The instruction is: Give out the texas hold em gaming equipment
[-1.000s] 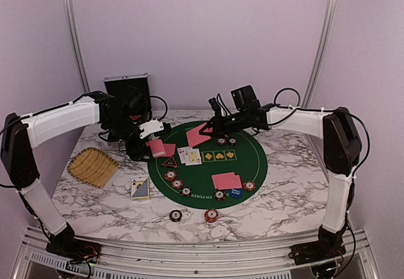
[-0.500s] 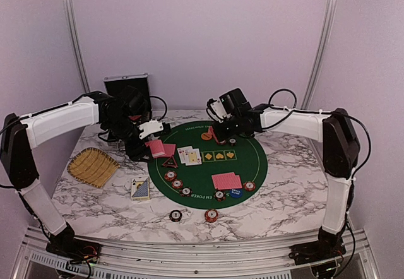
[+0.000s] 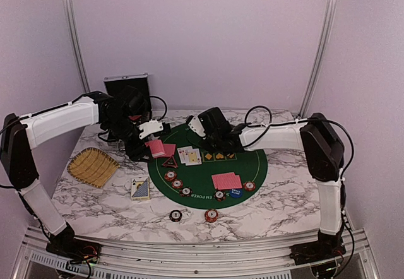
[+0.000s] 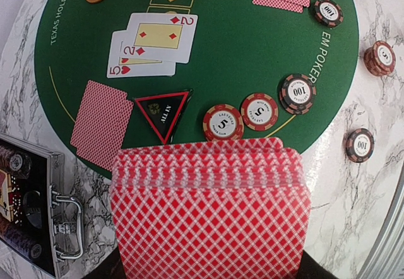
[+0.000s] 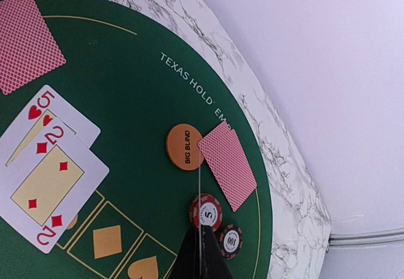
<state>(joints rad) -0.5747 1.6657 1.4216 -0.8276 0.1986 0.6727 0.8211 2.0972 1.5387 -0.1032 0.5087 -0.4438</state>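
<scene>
Two grips above the green mat (image 4: 252, 58): left end effector (image 3: 151, 145) clamps the stock deck (image 4: 211, 213), right end effector (image 5: 201, 246) one card (image 5: 200, 197) to deal.

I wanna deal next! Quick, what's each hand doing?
Left hand: partly open, holding the deck of red-backed cards.
Right hand: closed; a thin edge pokes out, maybe a card, cannot tell.

The white marble-veined table (image 3: 278, 197) carries a round green poker mat (image 3: 255, 165) across its middle. On the bare marble to the left lies a yellow woven tray (image 3: 93, 165), and at the far left a silver case (image 3: 126, 86) with its lid standing up. A pack of cards (image 3: 140, 189) rests just beside the mat's near left rim. Nearer still, off the mat, sit a dark chip (image 3: 175, 215) and a red chip (image 3: 211, 215), close together.
</scene>
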